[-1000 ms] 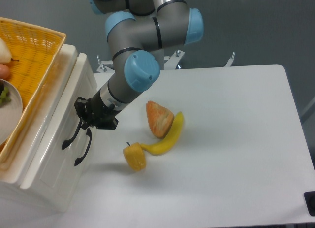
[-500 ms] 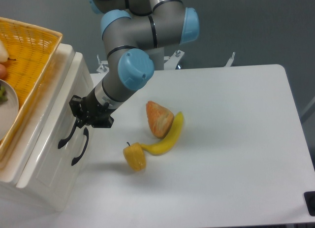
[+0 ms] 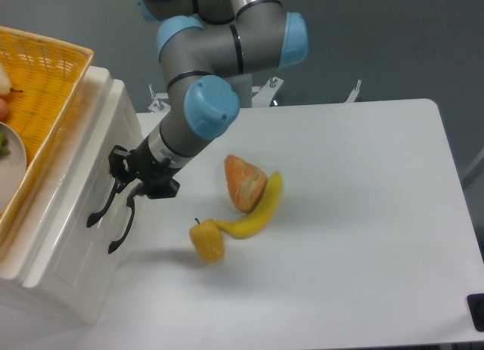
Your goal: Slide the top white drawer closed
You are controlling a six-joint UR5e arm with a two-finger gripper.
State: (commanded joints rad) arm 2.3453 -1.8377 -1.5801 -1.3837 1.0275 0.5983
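The top white drawer [image 3: 72, 180] sits in the cabinet [image 3: 68, 252] under the yellow basket [image 3: 41, 100], its front looking nearly flush with the lower drawer front [image 3: 83, 267], so the closing seems almost done. The gripper [image 3: 127, 185] is right at the upper black handle [image 3: 102, 206], and its fingers are apart, not clamped on that handle. To finish well, I would push straight into the cabinet, square to the drawer front, gently enough that the cabinet itself does not shift and the basket is not disturbed.
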